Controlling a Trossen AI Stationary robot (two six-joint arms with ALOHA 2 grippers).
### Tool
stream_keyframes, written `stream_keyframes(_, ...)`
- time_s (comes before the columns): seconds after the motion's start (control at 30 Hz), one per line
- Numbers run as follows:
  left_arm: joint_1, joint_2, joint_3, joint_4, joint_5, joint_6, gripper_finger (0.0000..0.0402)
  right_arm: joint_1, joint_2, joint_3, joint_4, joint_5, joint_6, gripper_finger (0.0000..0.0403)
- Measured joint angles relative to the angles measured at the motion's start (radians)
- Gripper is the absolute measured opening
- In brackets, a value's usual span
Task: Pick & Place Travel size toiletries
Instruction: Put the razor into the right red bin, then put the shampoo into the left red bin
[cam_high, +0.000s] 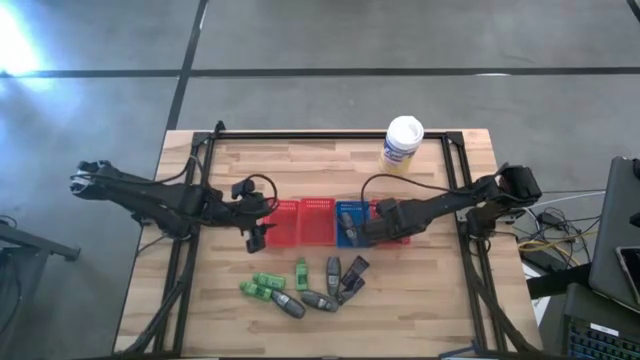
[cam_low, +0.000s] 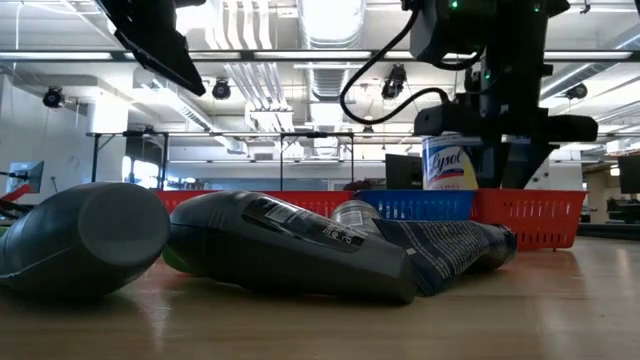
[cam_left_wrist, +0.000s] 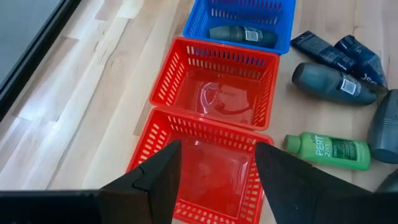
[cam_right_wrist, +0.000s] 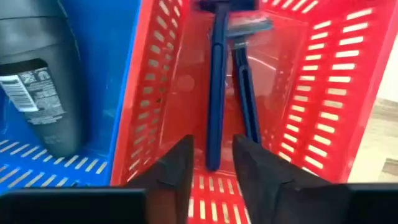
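Observation:
Several travel toiletries lie loose on the table near its front edge: green bottles (cam_high: 264, 286), grey oval tubes (cam_high: 320, 300) and dark packets (cam_high: 352, 276). In the left wrist view they show as a green bottle (cam_left_wrist: 329, 151), a grey tube (cam_left_wrist: 336, 83) and packets (cam_left_wrist: 336, 50). One grey tube (cam_right_wrist: 43, 93) lies in the blue basket (cam_high: 350, 222). Two thin razor sticks (cam_right_wrist: 214, 93) lie in the rightmost red basket (cam_right_wrist: 323, 81). My right gripper (cam_right_wrist: 213, 165) hangs open over that basket, its fingers either side of one stick's end without touching it. My left gripper (cam_left_wrist: 217, 177) is open above the empty leftmost red basket (cam_left_wrist: 205, 168).
Four mesh baskets stand in a row mid-table: two red ones (cam_high: 300, 221), the blue one, then the red one with the sticks. A white canister (cam_high: 402, 142) stands near the far edge. A black frame (cam_high: 330, 135) runs around the table. Bare wood lies to the left and right of the loose items.

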Motion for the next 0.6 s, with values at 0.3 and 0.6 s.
stream_keyframes(0.3, -0.016, 0.001, -0.004, -0.131, 0.152, 0.090, 0.0208, 0.023, 0.000, 0.073, -0.075, 0.013, -0.073, 0.0212)
stream_keyframes(0.6, -0.113, 0.019, -0.185, 0.008, 0.387, 0.257, 0.0206, 0.074, -0.001, 0.207, -0.111, 0.052, -0.207, 0.0281)
